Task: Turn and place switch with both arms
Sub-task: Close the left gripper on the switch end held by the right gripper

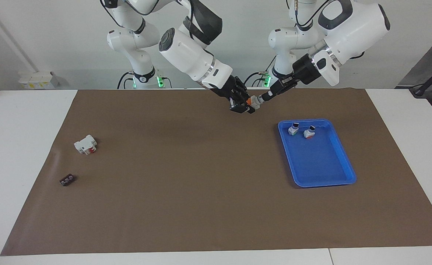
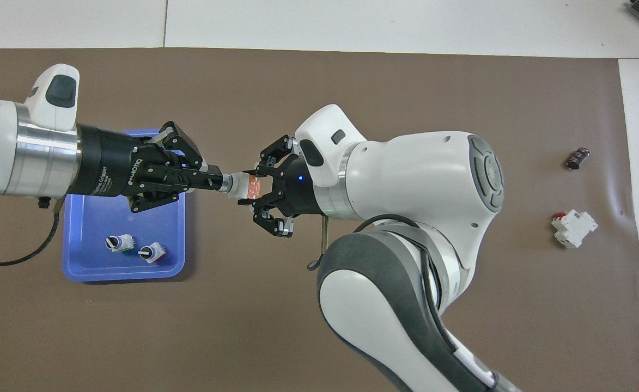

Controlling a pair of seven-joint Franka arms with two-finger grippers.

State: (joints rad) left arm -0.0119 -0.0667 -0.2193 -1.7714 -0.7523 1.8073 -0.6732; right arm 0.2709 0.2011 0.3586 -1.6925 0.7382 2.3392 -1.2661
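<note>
I have the switch point(image 2: 242, 185) up in the air between the two arms, over the brown mat point(image 1: 186, 191) around the middle of the counter from front to back, not yet in the blue tray point(image 1: 333, 180). My right gripper point(image 2: 255, 188) holds it by the orange end, fingers clamped on the body so the black knob points straight at the other arm. My left gripper point(image 2: 217, 181) has its fingers drawn narrow around that knob tip, and from the overhead view they look closed onto it. I judge this is the turning step: one arm braces the body while the other twists the knob, which is why the part is held at a slant and end-on between them. The tray lies under the left arm, toward its end of the counter, with a green-ended piece point(image 2: 119, 243) and a red-ended piece point(image 2: 149, 252) already in it. A blocky white part point(image 1: 85, 144) and a small dark part point(image 1: 67, 180) lie well apart, toward the right arm's end.
</note>
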